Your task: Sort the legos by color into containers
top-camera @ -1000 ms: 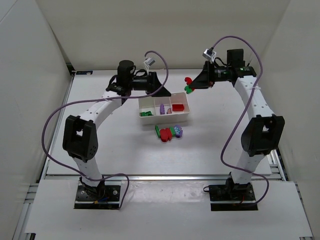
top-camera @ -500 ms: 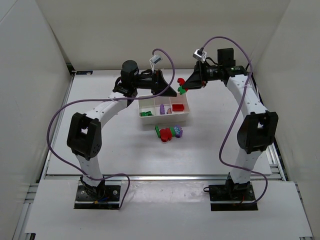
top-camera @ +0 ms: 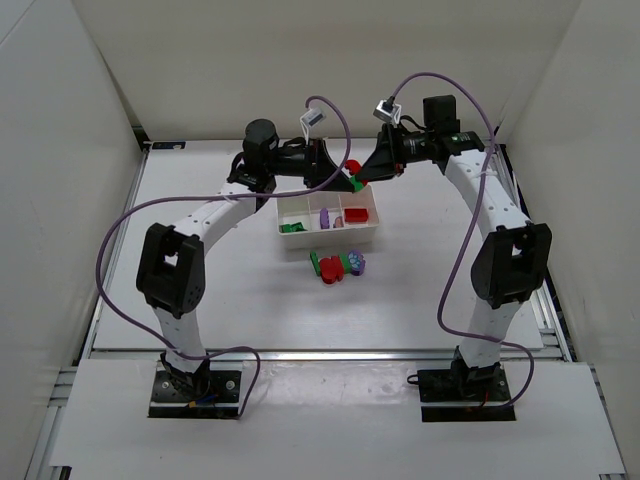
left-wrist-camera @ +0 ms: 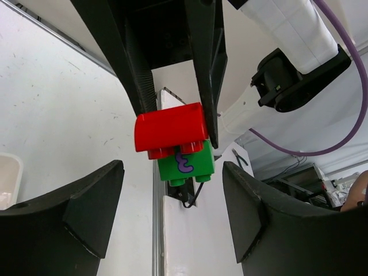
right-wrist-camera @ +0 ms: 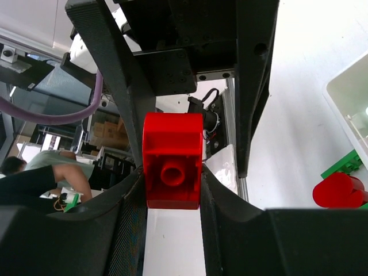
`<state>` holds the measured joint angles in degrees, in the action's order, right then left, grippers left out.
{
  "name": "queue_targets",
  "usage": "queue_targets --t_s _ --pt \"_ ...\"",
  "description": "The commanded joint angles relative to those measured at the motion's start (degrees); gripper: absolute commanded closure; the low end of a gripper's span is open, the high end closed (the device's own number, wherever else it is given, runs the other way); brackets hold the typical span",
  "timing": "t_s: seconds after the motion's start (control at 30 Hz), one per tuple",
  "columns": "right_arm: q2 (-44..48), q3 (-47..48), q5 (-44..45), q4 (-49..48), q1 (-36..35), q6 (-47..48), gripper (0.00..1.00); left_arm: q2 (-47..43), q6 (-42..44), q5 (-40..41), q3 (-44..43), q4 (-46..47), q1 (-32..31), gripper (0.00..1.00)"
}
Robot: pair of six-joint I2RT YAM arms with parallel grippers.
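Nearest the arm bases, a small cluster of loose legos (top-camera: 338, 265) in red, green and purple lies on the white desk (top-camera: 230, 290), just in front of the tray (top-camera: 330, 243). The tray's three compartments hold green pieces on the left, a purple piece in the middle and a red piece on the right. Beyond that, raised near the tray's far edge, the two arms meet tip to tip. The right gripper (top-camera: 368, 172) is clamped tight on the red brick (right-wrist-camera: 172, 167) of a two-brick stack held in the air, with a green brick (left-wrist-camera: 185, 164) (marked with a purple squiggle) stuck to it. The left gripper (top-camera: 338, 181) is wide open and holds nothing; its jaws stand either side of the stack without touching it. The step in hand looks like pulling the stack apart. To do it well, the left gripper should probably close on the green brick alone, clear of the red one and of the right gripper's fingers, then peel it off with a slight tilt rather than a straight tug, while the right grip holds firm. A slipped brick could bounce away from the tray, so a slow pull seems wise.
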<state>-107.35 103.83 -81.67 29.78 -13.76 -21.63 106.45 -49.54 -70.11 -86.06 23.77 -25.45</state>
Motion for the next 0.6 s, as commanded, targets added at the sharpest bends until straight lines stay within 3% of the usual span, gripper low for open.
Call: queue_targets --t_s 0.0,0.1,0.23,0.3,0.57 --pt "0.1 2.3 -2.1 -1.8 0.0 -0.3 1.00 -0.2 1.6 -0.6 -2.1 -0.4 0.1 0.21" --pt "0.0 2.5 -1.9 -1.7 -0.4 -0.3 1.00 -0.1 1.6 -0.6 -2.1 -0.4 0.1 0.27" --pt "0.0 2.5 -1.6 -1.7 -0.5 0.0 1.00 0.0 1.6 -0.6 -2.1 -0.7 0.1 0.52" --pt "-0.1 2.4 -1.3 -1.6 -0.6 0.3 1.00 -0.1 1.6 -0.3 -1.7 -0.7 0.1 0.60" --pt "0.1 2.3 -0.8 -0.6 -0.4 1.7 1.00 -1.0 1.3 -0.5 -0.3 -0.5 -0.1 0.73"
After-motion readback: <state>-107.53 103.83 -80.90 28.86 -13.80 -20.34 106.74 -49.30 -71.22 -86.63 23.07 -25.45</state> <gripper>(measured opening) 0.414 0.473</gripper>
